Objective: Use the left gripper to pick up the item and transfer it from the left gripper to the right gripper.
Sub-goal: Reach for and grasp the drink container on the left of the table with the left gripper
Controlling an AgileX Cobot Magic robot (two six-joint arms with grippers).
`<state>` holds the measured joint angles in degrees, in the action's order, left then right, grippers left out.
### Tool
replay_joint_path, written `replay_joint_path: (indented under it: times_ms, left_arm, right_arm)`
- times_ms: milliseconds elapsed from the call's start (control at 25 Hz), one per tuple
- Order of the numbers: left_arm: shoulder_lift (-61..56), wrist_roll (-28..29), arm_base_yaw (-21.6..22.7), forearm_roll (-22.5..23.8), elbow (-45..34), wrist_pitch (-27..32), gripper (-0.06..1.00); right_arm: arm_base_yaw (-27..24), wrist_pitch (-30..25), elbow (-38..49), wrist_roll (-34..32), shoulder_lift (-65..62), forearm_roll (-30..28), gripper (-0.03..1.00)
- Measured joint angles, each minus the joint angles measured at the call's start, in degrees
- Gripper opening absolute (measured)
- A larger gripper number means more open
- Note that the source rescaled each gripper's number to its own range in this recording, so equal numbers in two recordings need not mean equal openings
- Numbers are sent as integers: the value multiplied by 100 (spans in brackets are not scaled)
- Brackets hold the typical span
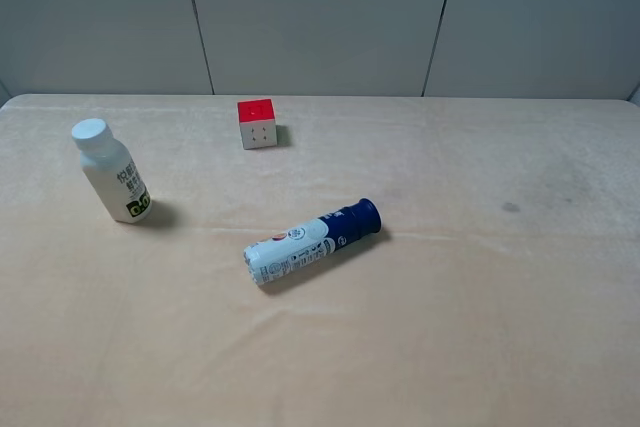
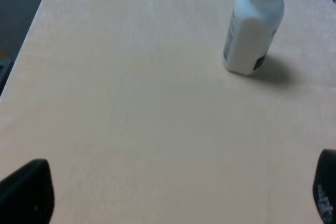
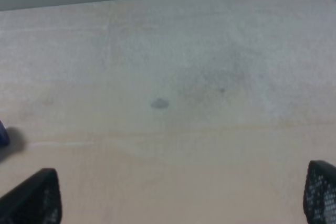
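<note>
Left wrist shows left pincer [image 2: 178,187] spread wide, bottle [image 2: 253,24] ahead; right pincer [image 3: 178,192] likewise apart.

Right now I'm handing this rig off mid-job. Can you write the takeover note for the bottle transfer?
Left gripper: jaws open, empty, short of the white bottle, which is in its wrist view.
Right gripper: jaws open, empty, above the table.
The bottle stands upright at the table's left, apart from the blue-and-white tube lying mid-table and the red-topped cube farther back.
Done: nothing grasped yet.
Left: left pick-up, then transfer to the right.
</note>
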<state>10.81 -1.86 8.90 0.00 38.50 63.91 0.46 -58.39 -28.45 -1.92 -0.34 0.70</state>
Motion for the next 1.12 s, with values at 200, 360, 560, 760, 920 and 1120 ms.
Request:
replay_joint_path:
  times_ms: [200, 360, 560, 760, 920, 1120]
  left_arm:
    - [1133, -84, -154, -65, 575, -51, 100]
    - [1988, -84, -372, -72, 800, -278, 100]
    - [3268, -84, -684, -92, 1132, -451, 100]
    - [4664, -84, -1124, -52, 1684, -626, 100]
    - [5798, -84, -1488, 65, 2127, -770, 100]
    - [6867, 13, -1815, 82, 2556, -946, 100]
  right_arm:
    - [0, 0, 0, 0, 0, 0, 100]
    - [0, 0, 0, 0, 0, 0, 100]
    - [0, 0, 0, 0, 0, 0, 100]
    - [0, 5, 0, 0, 0, 0, 100]
    - [0, 5, 0, 0, 0, 0, 100]
    - [0, 5, 0, 0, 0, 0, 100]
